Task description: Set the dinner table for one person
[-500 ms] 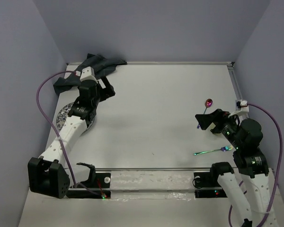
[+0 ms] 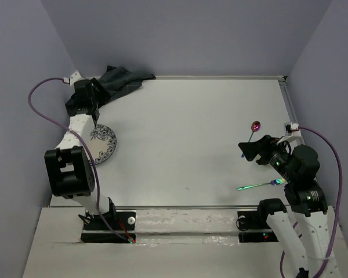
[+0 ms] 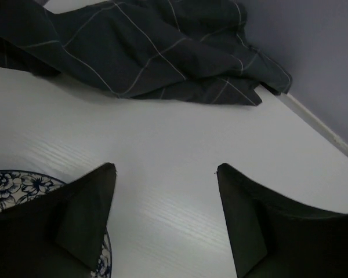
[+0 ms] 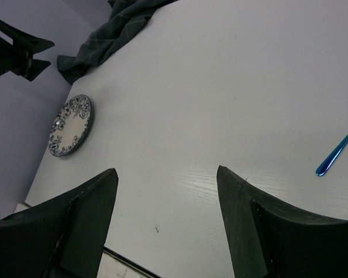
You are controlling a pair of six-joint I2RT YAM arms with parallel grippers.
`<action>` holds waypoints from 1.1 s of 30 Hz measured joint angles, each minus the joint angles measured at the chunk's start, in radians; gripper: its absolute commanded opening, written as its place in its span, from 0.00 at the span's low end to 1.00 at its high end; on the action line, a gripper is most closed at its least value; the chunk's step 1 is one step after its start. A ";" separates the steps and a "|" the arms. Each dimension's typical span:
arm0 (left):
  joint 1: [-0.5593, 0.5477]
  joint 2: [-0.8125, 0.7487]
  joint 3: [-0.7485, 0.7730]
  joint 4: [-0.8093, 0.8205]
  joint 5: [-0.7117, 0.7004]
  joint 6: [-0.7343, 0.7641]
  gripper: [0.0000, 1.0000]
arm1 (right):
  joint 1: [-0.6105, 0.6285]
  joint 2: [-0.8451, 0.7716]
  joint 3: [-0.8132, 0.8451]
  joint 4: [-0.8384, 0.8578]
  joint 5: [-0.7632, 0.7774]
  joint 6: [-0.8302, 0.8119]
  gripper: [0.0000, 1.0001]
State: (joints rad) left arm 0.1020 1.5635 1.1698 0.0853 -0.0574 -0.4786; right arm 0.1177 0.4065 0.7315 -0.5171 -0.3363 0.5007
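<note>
On the dinner table (image 2: 185,127), one plate (image 2: 103,146), one spoon (image 2: 254,131), one fork (image 2: 261,185)

Matt dinner table (image 2: 191,127), crumpled checked cloth (image 2: 126,77)

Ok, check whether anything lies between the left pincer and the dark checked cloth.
Nothing visible does. The left pincer, jaws open, faces the crumpled checked cloth across a bare strip of the dinner table. The patterned plate lies off to one side, partly behind a finger in the wrist view, not in that path.
</note>
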 measured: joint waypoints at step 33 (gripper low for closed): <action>0.109 0.762 0.648 -0.143 -0.043 -0.084 0.18 | 0.000 0.203 -0.058 0.117 -0.121 0.007 0.83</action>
State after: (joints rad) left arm 0.2108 2.3257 1.8179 -0.0582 -0.1009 -0.5621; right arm 0.1177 0.6098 0.6735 -0.4004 -0.4576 0.5076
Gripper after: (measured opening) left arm 0.296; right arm 0.838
